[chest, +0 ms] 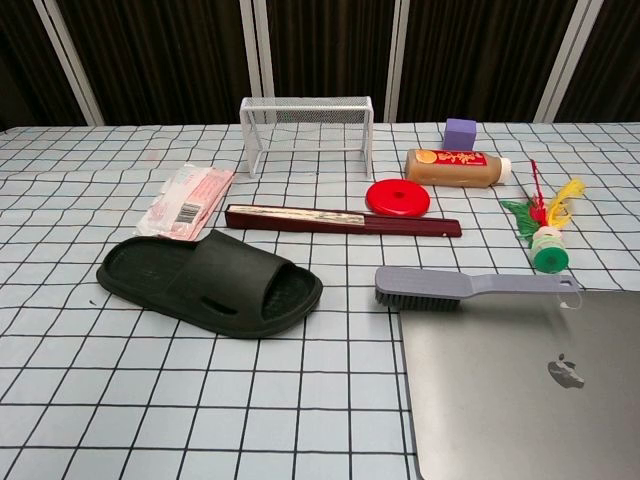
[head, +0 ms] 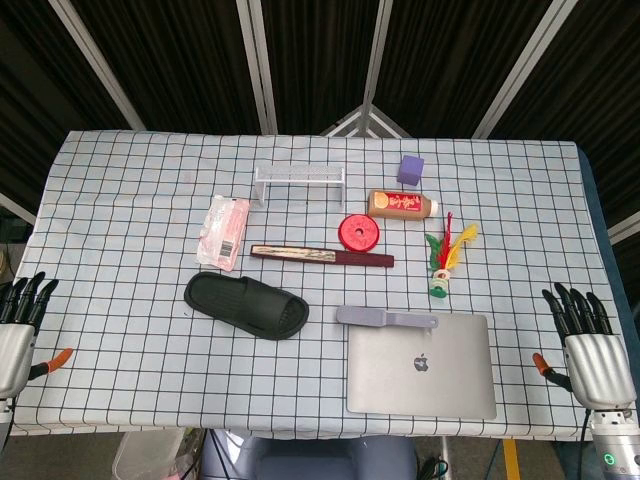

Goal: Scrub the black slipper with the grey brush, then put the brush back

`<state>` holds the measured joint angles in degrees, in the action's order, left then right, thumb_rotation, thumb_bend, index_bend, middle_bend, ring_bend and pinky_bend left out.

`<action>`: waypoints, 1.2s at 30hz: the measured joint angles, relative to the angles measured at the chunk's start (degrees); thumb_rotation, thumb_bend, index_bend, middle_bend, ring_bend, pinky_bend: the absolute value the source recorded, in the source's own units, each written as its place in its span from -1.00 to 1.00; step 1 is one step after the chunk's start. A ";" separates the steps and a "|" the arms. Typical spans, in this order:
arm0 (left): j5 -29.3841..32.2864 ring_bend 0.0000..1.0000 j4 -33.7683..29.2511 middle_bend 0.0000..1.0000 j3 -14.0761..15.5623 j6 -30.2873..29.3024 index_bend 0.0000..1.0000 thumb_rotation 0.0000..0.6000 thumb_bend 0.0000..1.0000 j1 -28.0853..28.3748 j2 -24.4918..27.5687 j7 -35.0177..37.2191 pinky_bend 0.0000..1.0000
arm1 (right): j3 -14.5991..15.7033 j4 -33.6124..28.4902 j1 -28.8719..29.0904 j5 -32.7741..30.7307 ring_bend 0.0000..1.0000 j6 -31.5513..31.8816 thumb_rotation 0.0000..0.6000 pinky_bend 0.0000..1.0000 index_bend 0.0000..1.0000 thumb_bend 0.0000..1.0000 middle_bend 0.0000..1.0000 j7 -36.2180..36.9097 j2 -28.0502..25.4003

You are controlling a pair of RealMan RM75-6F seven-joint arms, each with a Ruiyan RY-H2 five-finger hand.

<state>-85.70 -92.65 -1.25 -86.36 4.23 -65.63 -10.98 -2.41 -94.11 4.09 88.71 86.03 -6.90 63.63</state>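
Note:
The black slipper (head: 246, 304) (chest: 210, 282) lies flat on the checked cloth, left of centre, toe end to the right. The grey brush (head: 388, 319) (chest: 470, 287) lies bristles down just right of it, along the far edge of the laptop, handle pointing right. My left hand (head: 18, 335) hangs at the table's left edge, fingers spread, holding nothing. My right hand (head: 590, 350) is at the right edge, fingers apart and empty. Both hands are far from the slipper and brush. Neither hand appears in the chest view.
A closed silver laptop (head: 421, 366) (chest: 530, 390) lies at the front right. Behind the slipper lie a folded dark red fan (head: 321, 257), a pink packet (head: 223, 231), a red disc (head: 359, 233), a bottle on its side (head: 401, 205), a purple cube (head: 410, 169), a white wire rack (head: 300, 184) and a feathered shuttlecock (head: 442, 260).

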 measured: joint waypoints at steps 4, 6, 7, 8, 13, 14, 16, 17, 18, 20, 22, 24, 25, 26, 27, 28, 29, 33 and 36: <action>0.46 -1.00 -0.33 -1.00 0.09 0.69 -1.00 1.00 -0.93 0.06 0.03 -0.89 -1.00 | 0.02 -0.12 0.37 0.05 -1.00 -0.55 1.00 -1.00 -1.00 -0.42 -1.00 -0.56 0.23; 0.45 -1.00 -0.45 -1.00 0.23 1.09 -1.00 1.00 -0.93 0.17 -0.02 -1.12 -1.00 | 0.15 -0.12 0.65 0.28 -1.00 -1.08 1.00 -1.00 -1.00 -0.42 -1.00 -0.87 0.38; 0.38 -1.00 -0.50 -1.00 0.29 1.27 -1.00 1.00 -0.93 0.25 -0.03 -1.17 -1.00 | 0.19 -0.10 0.74 0.41 -1.00 -1.19 1.00 -1.00 -1.00 -0.42 -1.00 -0.94 0.44; 0.33 -1.00 -0.56 -1.00 0.32 1.41 -1.00 1.00 -0.93 0.33 -0.04 -1.16 -1.00 | 0.26 -0.06 0.87 0.58 -1.00 -1.40 1.00 -1.00 -1.00 -0.42 -1.00 -1.05 0.55; 0.33 -1.00 -0.31 -1.00 -0.12 0.96 -1.00 1.00 -0.93 0.45 -0.36 -1.67 -1.00 | 0.36 -0.85 2.83 1.28 -1.00 -4.54 1.00 -1.00 -0.86 -0.42 -0.85 -1.00 0.56; 0.29 -1.00 0.03 -1.00 -0.37 0.47 -1.00 1.00 -0.93 0.43 -0.56 -2.30 -1.00 | 0.29 -1.19 3.48 1.32 -1.00 -5.58 1.00 -1.00 -0.84 -0.43 -0.82 -1.04 0.42; 0.09 -1.00 0.65 -1.00 -0.75 -0.51 -1.00 1.00 -0.92 0.42 -1.05 -3.25 -1.00 | 0.08 -2.41 5.35 1.41 -1.00 -8.61 1.00 -1.00 -0.76 -0.42 -0.75 -1.30 -0.17; -0.07 -1.00 0.83 -1.00 -0.84 -0.84 -1.00 1.00 -0.91 0.43 -1.23 -3.40 -1.00 | 0.02 -3.12 6.25 1.49 -1.00 -10.09 1.00 -1.00 -0.74 -0.42 -0.74 -1.42 -0.49; -0.39 -1.00 1.05 -1.00 -0.90 -1.00 -1.00 1.00 -0.91 0.47 -1.43 -3.16 -1.00 | 0.00 -4.27 7.46 1.64 -1.00 -12.21 1.00 -1.00 -0.71 -0.42 -0.73 -1.57 -0.97; -1.04 -1.00 1.31 -1.00 -0.91 -1.14 -1.00 1.00 -0.91 0.54 -1.64 -2.52 -1.00 | 0.09 -6.33 9.31 1.88 -1.00 -15.60 1.00 -1.00 -0.71 -0.42 -0.71 -1.86 -1.77; -1.92 -1.00 1.40 -1.00 -0.82 -1.42 -1.00 1.00 -0.91 0.62 -1.79 -2.50 -1.00 | 0.25 -8.95 11.50 2.08 -1.00 -19.58 1.00 -1.00 -0.69 -0.43 -0.69 -2.79 -2.62; -3.15 -1.00 1.31 -1.00 -0.56 -1.94 -1.00 1.00 -0.91 0.60 -1.82 -2.50 -1.00 | 0.33 -11.21 13.30 1.99 -1.00 -22.64 1.00 -1.00 -0.67 -0.43 -0.67 -4.95 -3.02; -3.67 -1.00 1.25 -1.00 -0.44 -2.30 -1.00 1.00 -0.91 0.54 -1.79 -2.40 -1.00 | 0.32 -12.02 13.90 1.81 -1.00 -23.53 1.00 -1.00 -0.66 -0.42 -0.65 -6.20 -3.04; -4.13 -1.00 1.19 -1.00 -0.32 -2.71 -1.00 1.00 -0.91 0.46 -1.75 -2.32 -1.00 | 0.30 -12.80 14.45 1.56 -0.99 -24.30 1.00 -1.00 -0.66 -0.42 -0.65 -7.59 -3.00; -4.67 -1.00 1.11 -1.00 -0.18 -3.24 -1.00 1.00 -0.91 0.33 -1.68 -2.24 -1.00 | 0.26 -13.84 15.14 1.08 -0.99 -25.29 1.00 -1.00 -0.65 -0.43 -0.64 -9.61 -2.83; -5.06 -1.00 1.08 -1.00 -0.08 -3.58 -1.00 1.00 -0.91 0.25 -1.62 -2.21 -1.00 | 0.22 -14.60 15.64 0.60 -0.98 -26.04 1.00 -1.00 -0.65 -0.43 -0.64 -11.21 -2.62; -5.43 -1.00 1.08 -1.00 0.03 -3.83 -1.00 1.00 -0.91 0.17 -1.55 -2.22 -1.00 | 0.16 -15.33 16.15 0.03 -0.98 -26.78 1.00 -1.00 -0.64 -0.43 -0.63 -12.84 -2.34; -5.81 -1.00 1.00 -1.00 0.35 -3.87 -1.00 1.00 -0.91 -0.04 -1.23 -2.14 -1.00 | -0.75 -18.13 18.73 -4.41 -0.94 -29.74 1.00 -1.00 -0.62 -0.42 -0.58 -19.91 0.26; -5.64 -1.00 0.82 -1.00 0.44 -3.43 -1.00 1.00 -0.91 0.01 -0.98 -2.18 -1.00 | -2.27 -18.72 20.82 -8.74 -0.94 -30.87 1.00 -1.00 -0.62 -0.43 -0.57 -24.00 3.11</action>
<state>-91.34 -91.84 -0.81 -89.79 4.24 -66.62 -13.17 -4.68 -112.84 24.91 79.97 55.17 -30.90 66.74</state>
